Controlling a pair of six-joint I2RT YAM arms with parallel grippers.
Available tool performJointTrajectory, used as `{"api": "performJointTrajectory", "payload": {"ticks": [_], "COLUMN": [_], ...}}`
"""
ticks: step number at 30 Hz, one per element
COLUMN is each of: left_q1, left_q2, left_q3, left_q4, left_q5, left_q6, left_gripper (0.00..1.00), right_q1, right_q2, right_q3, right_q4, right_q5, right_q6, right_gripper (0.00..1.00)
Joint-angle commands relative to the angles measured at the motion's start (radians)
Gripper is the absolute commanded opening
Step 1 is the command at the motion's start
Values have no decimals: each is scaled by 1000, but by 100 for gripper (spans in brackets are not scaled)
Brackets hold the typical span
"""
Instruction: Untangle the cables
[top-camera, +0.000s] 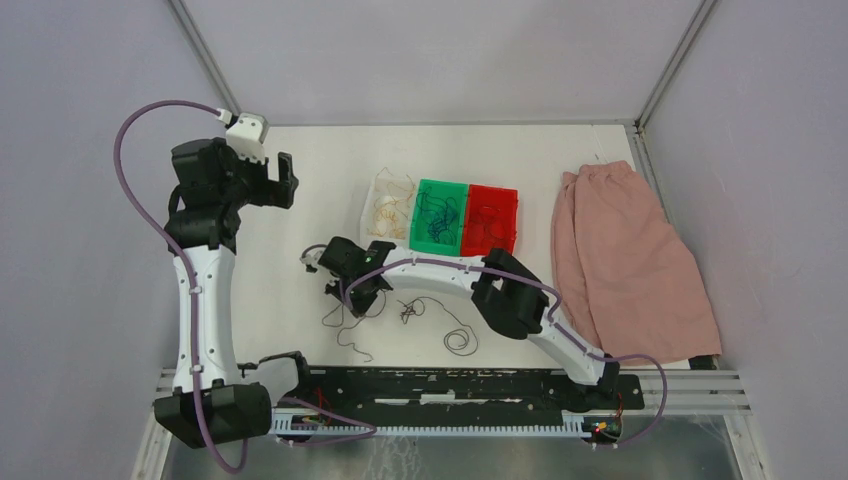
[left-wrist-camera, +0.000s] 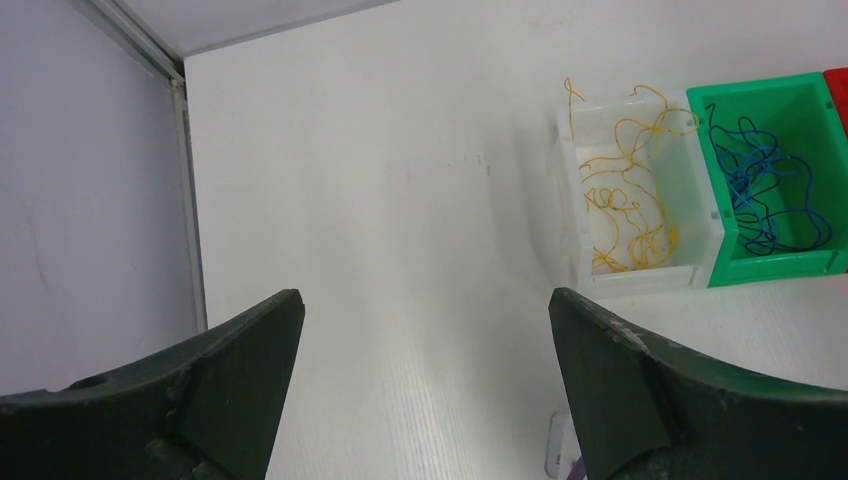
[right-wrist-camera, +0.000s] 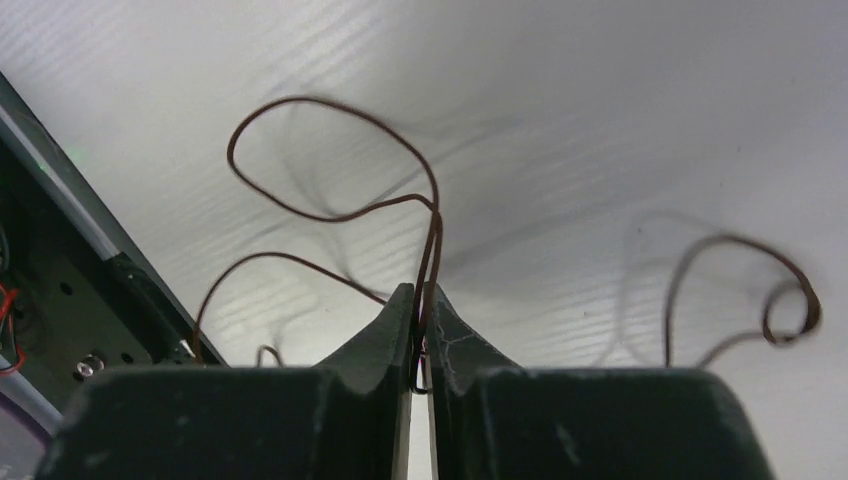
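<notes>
One brown cable (right-wrist-camera: 434, 225) clamped in right gripper (right-wrist-camera: 420, 298), loops fanning ahead

Right arm stretched leftward across white bench (top-camera: 320, 160). Right pincer (top-camera: 345, 292) over loose dark brown cables (top-camera: 352, 325). Left pincer (top-camera: 289, 180) far left, well apart. Clear bin (top-camera: 368, 215) with yellow-tan cables (top-camera: 388, 212), green bin (top-camera: 440, 184) with blue cables (top-camera: 438, 215), red bin (top-camera: 492, 190) in row. Pink cloth (top-camera: 630, 260) at right.

green bin (left-wrist-camera: 770, 268): no text readable
red bin (top-camera: 505, 240): no text readable
table (left-wrist-camera: 400, 150): no sign or number readable
</notes>
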Motion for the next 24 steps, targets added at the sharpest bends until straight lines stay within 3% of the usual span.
{"api": "performJointTrajectory", "payload": {"ticks": [1, 8, 13, 24], "left_q1": [7, 6, 7, 7], "left_q2": [-65, -101, -111, -139], "left_q3": [-14, -29, -28, -22], "left_q4": [46, 51, 41, 23], "left_q5": [25, 9, 37, 77], "left_q6": [18, 104, 121, 155], "left_gripper": [100, 100, 99, 97], "right_q1": [-17, -140, -326, -753], "right_q2": [-189, -479, -659, -731], "right_q3": [-78, -206, -321, -554], "right_q4": [116, 177, 232, 354], "right_q5": [-1, -69, -155, -326], "right_q6": [-6, -15, 14, 181], "right_gripper": [11, 9, 8, 7]}}
